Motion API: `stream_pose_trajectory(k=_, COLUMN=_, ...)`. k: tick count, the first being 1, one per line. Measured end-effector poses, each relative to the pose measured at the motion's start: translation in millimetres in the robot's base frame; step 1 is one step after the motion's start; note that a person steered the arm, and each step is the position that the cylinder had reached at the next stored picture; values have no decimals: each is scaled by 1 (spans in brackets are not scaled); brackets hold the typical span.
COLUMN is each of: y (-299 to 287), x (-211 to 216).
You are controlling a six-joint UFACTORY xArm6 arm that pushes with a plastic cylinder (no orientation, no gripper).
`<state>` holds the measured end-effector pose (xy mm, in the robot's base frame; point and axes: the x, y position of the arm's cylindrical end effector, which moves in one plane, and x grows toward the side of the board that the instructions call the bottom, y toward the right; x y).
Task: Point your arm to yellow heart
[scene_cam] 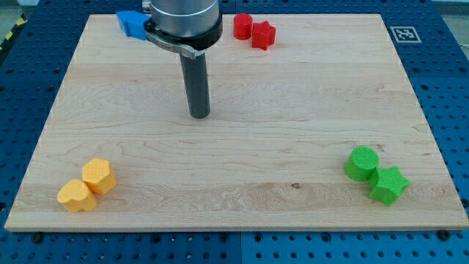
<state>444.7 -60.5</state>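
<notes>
The yellow heart lies at the board's lower left, touching a yellow hexagon just up and to its right. My tip rests on the board a little above its middle, left of centre. It is far from both yellow blocks, up and to their right, and touches no block.
A blue block sits at the top left, partly behind the arm. A red cylinder and a red star sit at the top centre. A green cylinder and a green star sit at the lower right. The wooden board lies on a blue perforated table.
</notes>
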Motion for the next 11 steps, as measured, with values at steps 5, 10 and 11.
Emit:
stream_pose_trajectory(k=5, y=-3, x=119)
stream_pose_trajectory(k=10, y=-75, x=174)
stream_pose_trajectory(k=11, y=-127, x=174)
